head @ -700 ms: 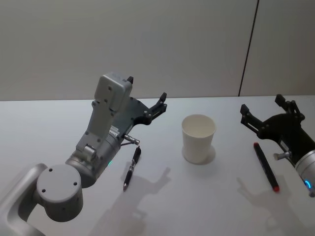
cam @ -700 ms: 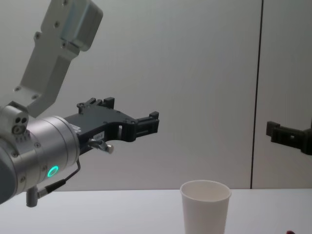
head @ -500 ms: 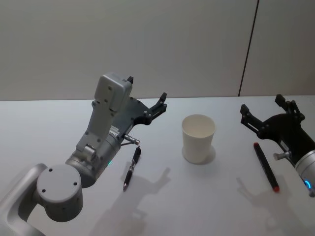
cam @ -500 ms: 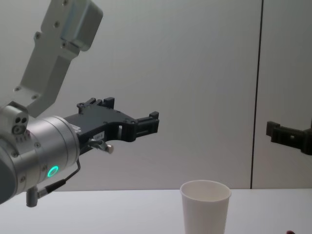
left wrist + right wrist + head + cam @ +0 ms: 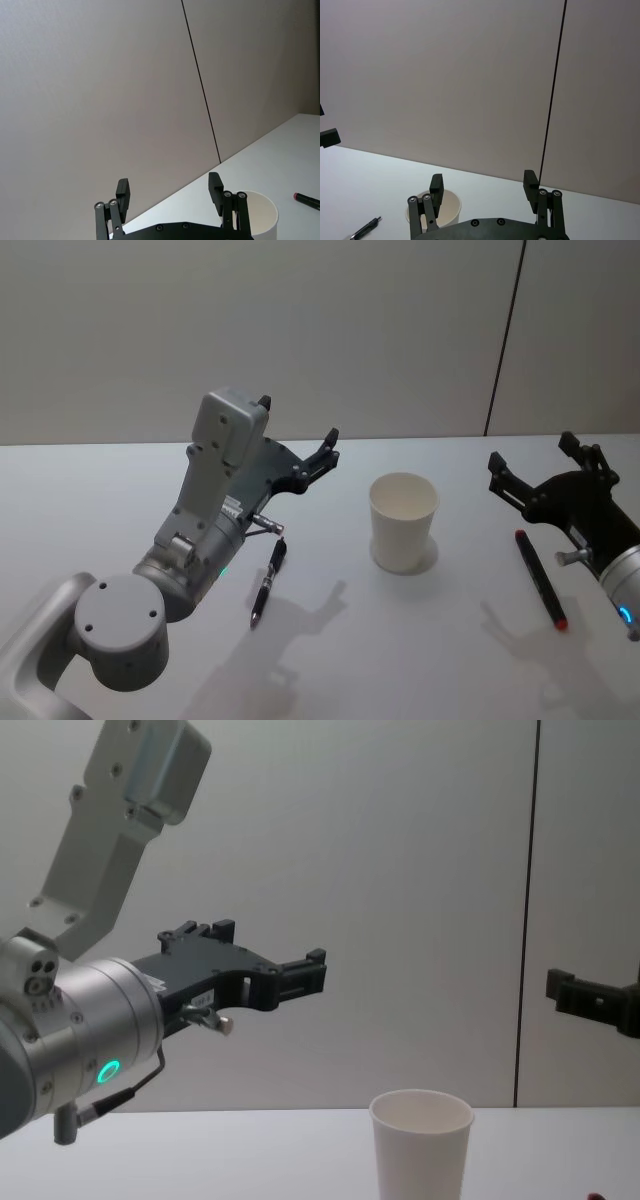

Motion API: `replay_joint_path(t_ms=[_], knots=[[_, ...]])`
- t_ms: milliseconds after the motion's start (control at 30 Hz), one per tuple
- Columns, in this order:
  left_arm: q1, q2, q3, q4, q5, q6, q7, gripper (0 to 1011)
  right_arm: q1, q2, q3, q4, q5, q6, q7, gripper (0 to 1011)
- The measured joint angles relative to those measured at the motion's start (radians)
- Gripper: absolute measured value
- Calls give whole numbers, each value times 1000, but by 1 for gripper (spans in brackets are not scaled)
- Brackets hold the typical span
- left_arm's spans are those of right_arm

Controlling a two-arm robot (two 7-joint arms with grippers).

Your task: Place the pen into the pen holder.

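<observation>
Two pens, one pen holder, two tools, on a white table (image 5: 100, 500).

1. Pen holder (image 5: 403, 522): white paper cup, upright, mouth up, near the table's middle, standing apart from both pens.
2. Black pen (image 5: 268, 585): flat on the table at about 8 o'clock from the pen holder. It lies at 6 o'clock from the left tool's fingertips, under the wrist and not touching it. Its near tip points to 6 o'clock.
3. Red-tipped pen (image 5: 540, 578): flat on the table at about 4 o'clock from the pen holder, at 6 o'clock from the right tool. The red end is nearest the robot; the far end lies just beside the tool's dark body as seen from the head.
4. Left tool (image 5: 297, 418): at 10 o'clock from the pen holder, raised well above its rim, fingers spread apart, holding nothing.
5. Right tool (image 5: 533, 450): at 3 o'clock from the pen holder, raised, fingers spread apart, holding nothing.

Obscured or cut off: in the chest view the pen holder's base runs off the lower edge, and the right tool is cut by the right edge. In the left wrist view a finger covers part of the pen holder, and the red-tipped pen runs off the frame. In the right wrist view the black pen is cut at the lower edge. Print on the black pen is too small to read.
</observation>
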Motion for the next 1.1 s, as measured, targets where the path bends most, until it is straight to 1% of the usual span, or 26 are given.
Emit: replay_joint_path(t_ms=[333,667,833,1000,1100], knots=[[0,0,0,0,0,0,0,1003,0,-4,-2,1,-1,6,-2,1001],[0,0,0,0,0,0,0,1003,14,-34,-13,12,-1,72,-35,1001],[0,0,0,0,0,0,0,1003,31,-58,-20,31,-1,114,-58,1001],[0,0,0,0,0,0,0,1003,55,-84,-25,53,-2,150,-81,1001],[0,0,0,0,0,0,0,1003,64,-93,-26,64,-3,164,-91,1001]])
